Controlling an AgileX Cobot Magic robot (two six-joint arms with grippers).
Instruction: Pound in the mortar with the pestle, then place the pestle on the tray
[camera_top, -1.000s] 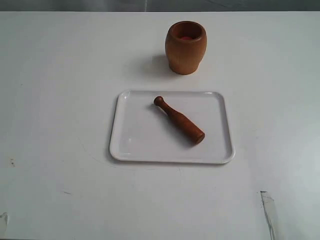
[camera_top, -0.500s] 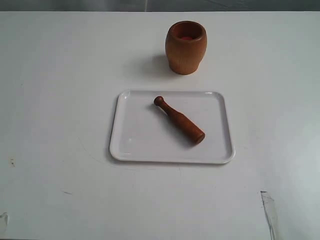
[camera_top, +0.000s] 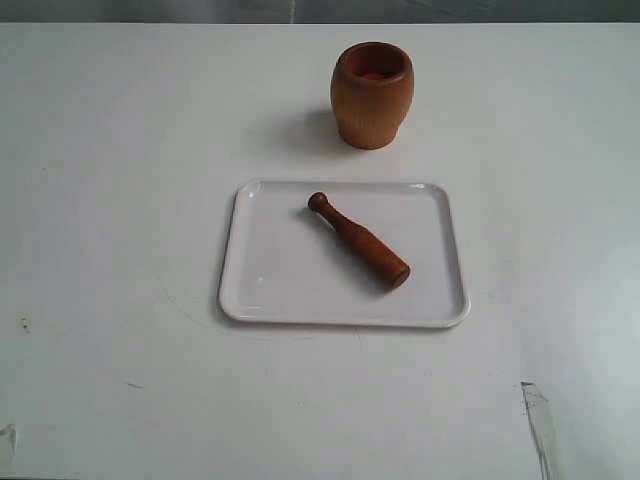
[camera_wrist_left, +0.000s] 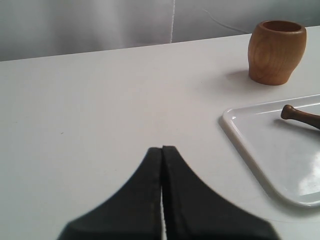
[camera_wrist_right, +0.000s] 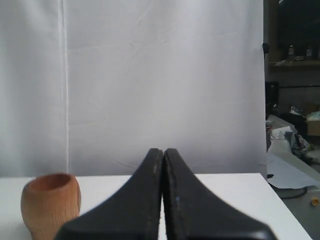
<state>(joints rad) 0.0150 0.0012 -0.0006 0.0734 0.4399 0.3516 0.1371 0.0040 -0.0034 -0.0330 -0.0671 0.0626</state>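
While the pestle (camera_top: 359, 240) lay slantwise on the tray (camera_top: 270, 290) at mid-frame, the mortar (camera_top: 371, 95) stood apart on the worktop (camera_top: 120, 200) above it. The left end effector (camera_wrist_left: 162, 150) and the right end effector (camera_wrist_right: 163, 151) were both closed and empty. Judging by this, either pounding had not begun or everything was finished; if unbegun, an arm would need to open over the pestle's shaft.

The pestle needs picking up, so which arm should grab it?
Probably left. Its shut pincer already looks down at the tray and pestle; the right pincer sees only the mortar.
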